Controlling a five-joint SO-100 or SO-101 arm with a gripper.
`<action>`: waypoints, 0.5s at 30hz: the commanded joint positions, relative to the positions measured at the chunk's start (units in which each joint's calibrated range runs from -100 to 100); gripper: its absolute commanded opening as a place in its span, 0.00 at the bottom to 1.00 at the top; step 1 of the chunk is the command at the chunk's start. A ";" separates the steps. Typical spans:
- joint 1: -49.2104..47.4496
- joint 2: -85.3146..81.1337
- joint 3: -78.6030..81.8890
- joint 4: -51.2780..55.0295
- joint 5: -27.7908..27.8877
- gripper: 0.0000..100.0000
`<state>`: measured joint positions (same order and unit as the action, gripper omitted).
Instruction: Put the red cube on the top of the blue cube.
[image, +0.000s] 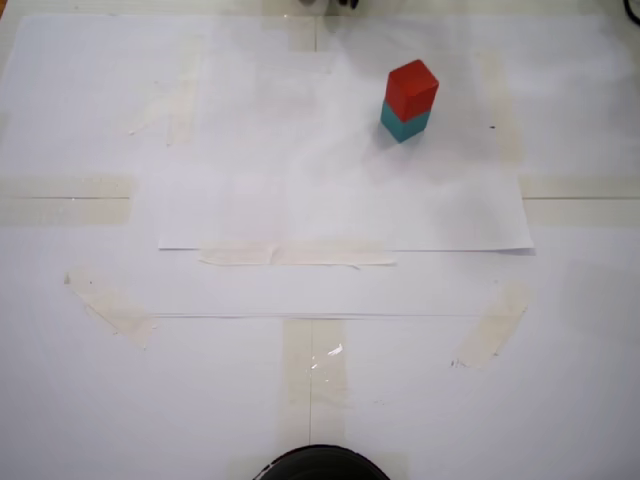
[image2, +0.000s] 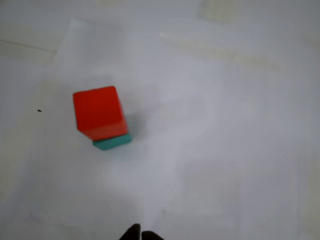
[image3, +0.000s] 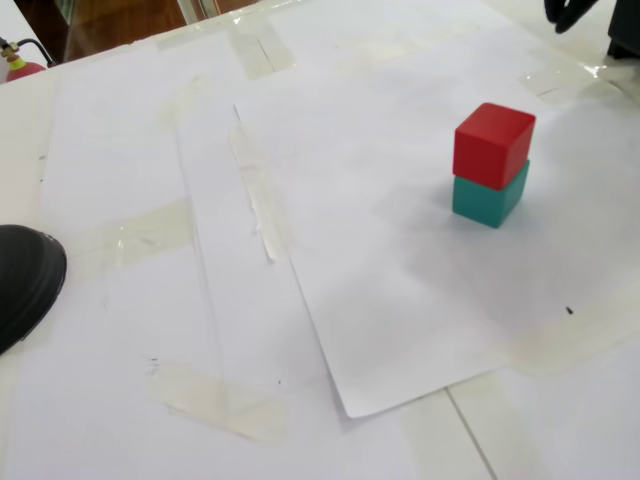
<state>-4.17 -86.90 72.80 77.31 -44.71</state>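
Note:
The red cube rests on top of the blue cube, a teal block, at the upper right of the white paper in a fixed view. Both fixed views show the stack standing alone, red cube over blue cube. In the wrist view the red cube hides most of the blue cube. My gripper peeks in at the bottom edge of the wrist view, its two dark tips pressed together with nothing between them, well away from the stack.
White paper sheets are taped to the table with pale tape strips. A dark round object sits at the left edge, and dark arm parts show at the top right.

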 joint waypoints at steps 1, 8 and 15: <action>1.06 -1.51 7.05 -10.25 1.32 0.00; 0.99 -1.34 15.58 -22.97 -0.24 0.00; 0.53 -5.81 20.48 -23.94 -2.93 0.00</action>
<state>-3.58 -89.67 92.50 55.75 -46.62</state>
